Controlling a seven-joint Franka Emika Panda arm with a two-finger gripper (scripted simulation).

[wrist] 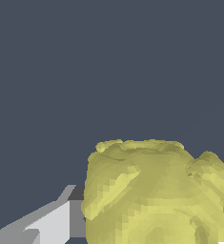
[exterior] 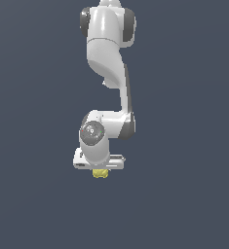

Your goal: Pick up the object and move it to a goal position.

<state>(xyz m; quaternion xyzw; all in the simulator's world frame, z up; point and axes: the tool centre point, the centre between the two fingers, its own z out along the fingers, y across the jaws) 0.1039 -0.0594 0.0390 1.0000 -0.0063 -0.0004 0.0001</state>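
Up close, wrist view: yellow object (wrist: 154,195) fills frame, one jaw finger (wrist: 56,221) touching its side. Jaws look pinched on object; far finger mostly hidden. Exterior view: object (exterior: 100,173) tucked under gripper (exterior: 100,171). You keep squeeze steady, travel slow, no wrist twist.

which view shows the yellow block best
The wrist view: the yellow block fills much of the frame, its lumpy surface clear beside a finger. The exterior view shows only a small yellow bit under the hand.
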